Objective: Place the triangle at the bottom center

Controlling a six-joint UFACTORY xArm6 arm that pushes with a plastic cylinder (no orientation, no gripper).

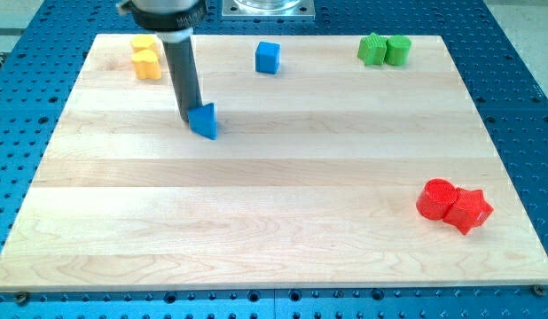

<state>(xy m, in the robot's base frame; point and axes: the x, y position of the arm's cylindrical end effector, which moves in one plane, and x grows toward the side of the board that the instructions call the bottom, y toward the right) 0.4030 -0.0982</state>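
Note:
A blue triangle block (204,120) lies on the wooden board (274,230) in the upper left part of the view. My tip (191,120) stands right at the triangle's left side, touching or nearly touching it. The dark rod rises from there to the view's top left.
A blue cube (268,57) sits at top centre. Two yellow blocks (145,57) sit at top left. Two green blocks (385,49) sit at top right. A red cylinder (435,198) and red star (469,209) touch at lower right.

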